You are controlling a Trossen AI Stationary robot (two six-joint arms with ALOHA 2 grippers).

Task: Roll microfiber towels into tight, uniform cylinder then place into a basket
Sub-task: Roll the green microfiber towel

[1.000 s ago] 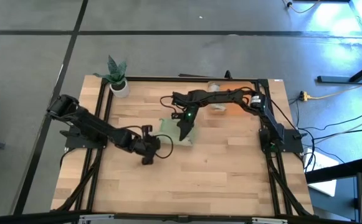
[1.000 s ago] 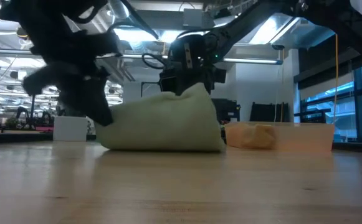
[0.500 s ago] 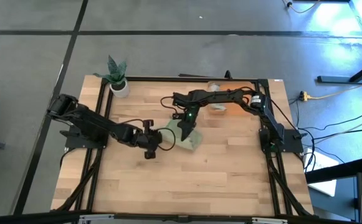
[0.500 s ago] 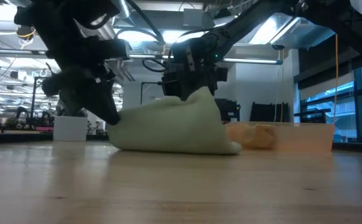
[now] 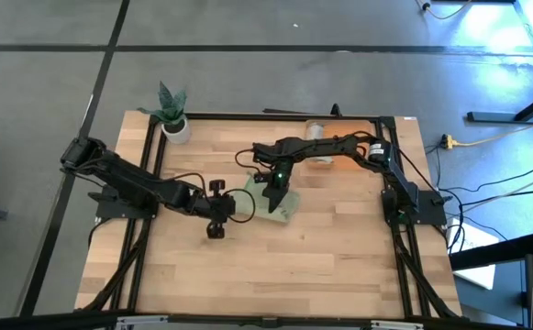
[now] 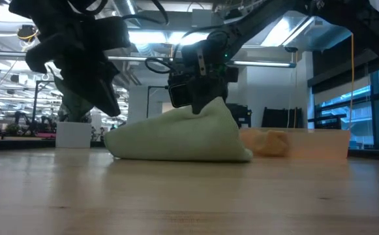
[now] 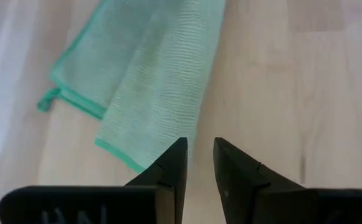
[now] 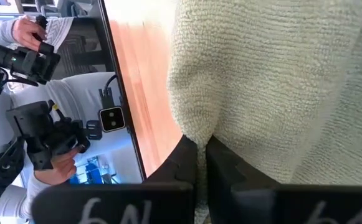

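Lying mid-table, the green towel (image 5: 272, 203) is pinched at its raised fold by the clenched right gripper (image 5: 271, 188), while the slightly parted, empty left gripper (image 5: 232, 209) is held just beside its near edge.

The towel (image 5: 275, 203) lies near the middle of the desk (image 5: 339, 266), a little toward its far edge. The right gripper (image 5: 272, 194) sits on top of the towel, pinching a fold of it, with its arm reaching in from the desk's right side. The left gripper (image 5: 215, 226) hangs just left of the towel, apart from it, its arm coming from the left edge. The basket (image 5: 335, 161) rests at the far edge, right of the towel and behind it, under the right arm. A second towel (image 5: 317, 159) lies in the basket. The plant pot (image 5: 175, 129) stands at the far left corner, well apart from the towel.
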